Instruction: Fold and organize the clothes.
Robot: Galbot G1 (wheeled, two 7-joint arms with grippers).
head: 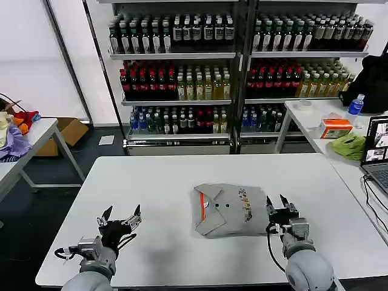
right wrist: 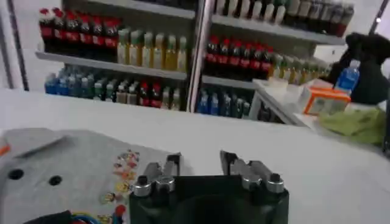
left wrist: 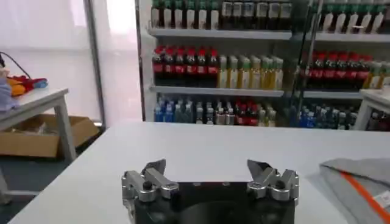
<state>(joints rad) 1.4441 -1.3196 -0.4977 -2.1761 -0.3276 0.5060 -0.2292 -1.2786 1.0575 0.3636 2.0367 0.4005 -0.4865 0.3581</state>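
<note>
Folded grey collared shirt (head: pixel 232 210) lies mid-table (head: pixel 170 176). Right gripper (head: pixel 280 210) spread, empty, at shirt's right edge; left gripper (head: pixel 120 219) spread, empty, well apart. Risk: right fingertip snagging fabric, undoing fold.

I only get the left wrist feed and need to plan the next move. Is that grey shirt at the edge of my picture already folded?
Observer: Yes. The head view shows the collared shirt folded into a compact rectangle on the white table.
Operator: My left pincer is open above bare table. Where is the right one?
Observer: The right pincer is open at the shirt's right edge.
Operator: Which side of the shirt faces up?
Observer: The front, with the multicoloured chest print showing beside the right pincer.
</note>
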